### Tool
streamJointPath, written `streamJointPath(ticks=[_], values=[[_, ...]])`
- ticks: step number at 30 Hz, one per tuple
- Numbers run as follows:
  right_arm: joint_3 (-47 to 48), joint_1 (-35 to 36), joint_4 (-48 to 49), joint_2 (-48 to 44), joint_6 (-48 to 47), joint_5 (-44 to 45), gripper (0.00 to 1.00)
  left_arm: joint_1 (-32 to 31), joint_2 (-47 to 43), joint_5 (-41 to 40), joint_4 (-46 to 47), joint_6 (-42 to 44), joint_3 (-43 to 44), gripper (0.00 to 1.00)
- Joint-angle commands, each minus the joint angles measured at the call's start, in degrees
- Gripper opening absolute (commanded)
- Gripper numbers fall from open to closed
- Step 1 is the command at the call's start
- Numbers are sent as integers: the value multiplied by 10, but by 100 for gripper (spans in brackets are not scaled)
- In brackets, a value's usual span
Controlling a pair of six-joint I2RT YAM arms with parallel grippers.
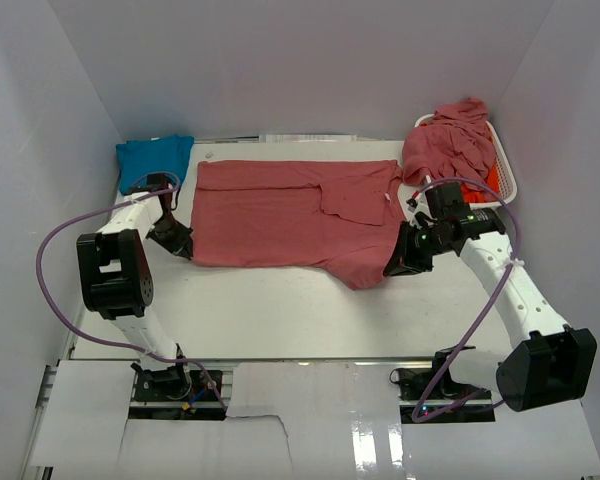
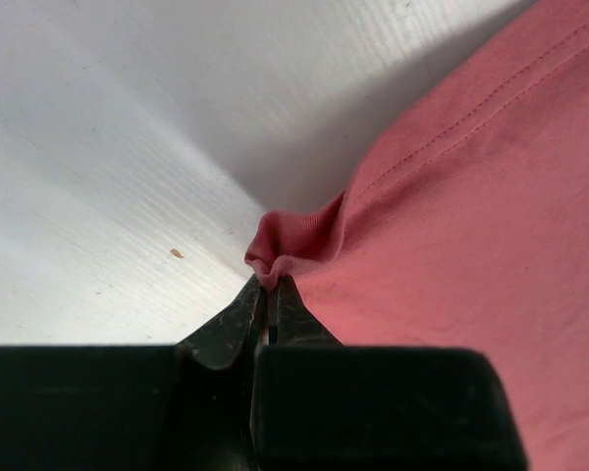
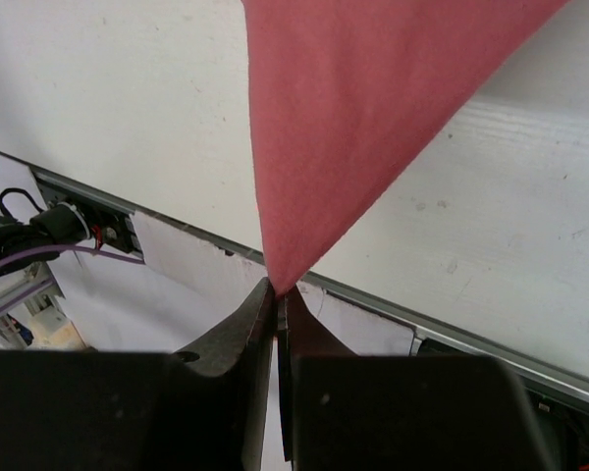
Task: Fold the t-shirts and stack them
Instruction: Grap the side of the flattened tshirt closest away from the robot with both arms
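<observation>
A dusty rose-red t-shirt lies spread across the back of the table, partly folded. My left gripper is shut on the shirt's near-left corner; the left wrist view shows the pinched cloth bunched between the fingertips. My right gripper is shut on the shirt's near-right corner and holds it lifted; the right wrist view shows the cloth hanging in a point into the jaws. A folded turquoise blue t-shirt lies at the back left. More rose-red shirts and an orange one fill the basket.
The white slatted basket stands at the back right, close behind my right arm. White walls close in the table on three sides. The table's metal front edge and cables lie below my right gripper.
</observation>
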Motion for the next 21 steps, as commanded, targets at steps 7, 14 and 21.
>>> streamJointPath(ticks=[7,14,21], values=[[13,2,-24,-12,4,-9,8,0,-37,-7,4,6,-24,0],[72,2,-31,24,1,-12,8,2,-28,-12,4,12,-17,0],[91,2,-34,36,-4,-11,8,4,-3,-6,5,0,-4,25]])
